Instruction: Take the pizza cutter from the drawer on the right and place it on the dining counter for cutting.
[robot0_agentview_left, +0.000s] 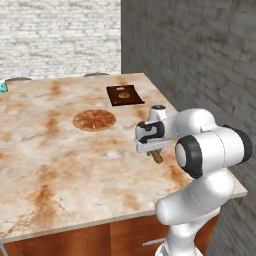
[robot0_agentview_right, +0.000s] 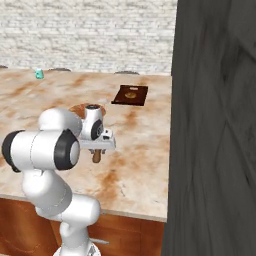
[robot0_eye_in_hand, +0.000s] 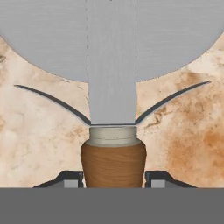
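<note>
Right up close, the gripper (robot0_eye_in_hand: 113, 181) has its two dark fingertips (robot0_eye_in_hand: 70, 178) pinching the brown wooden handle of the pizza cutter (robot0_eye_in_hand: 112, 96), one jaw on either side. The grey wheel fans out ahead of the hand, with marble showing past it. It looks like a grip taken near the wheel end of the handle so the wooden end leads toward the surface.

Pull back to the left base view and the gripper (robot0_agentview_left: 152, 150) hangs above the right side of the dining counter (robot0_agentview_left: 45, 170), the cutter's handle (robot0_agentview_left: 157, 156) poking out beneath the hand at a slant. Whether it already touches the top, I cannot tell. From the right base view the same handle (robot0_agentview_right: 96, 156) hangs under the gripper (robot0_agentview_right: 97, 146), over bare marble.

Just beyond sits the round pizza (robot0_agentview_left: 94, 120), near the hand but apart from it. That makes sense as a drop spot: the cutter is wanted beside what it will slice. Farther back lies a dark board (robot0_agentview_left: 125, 95), and at the far left edge a small teal object (robot0_agentview_left: 3, 86).

My read: carry done, set-down pending.
</note>
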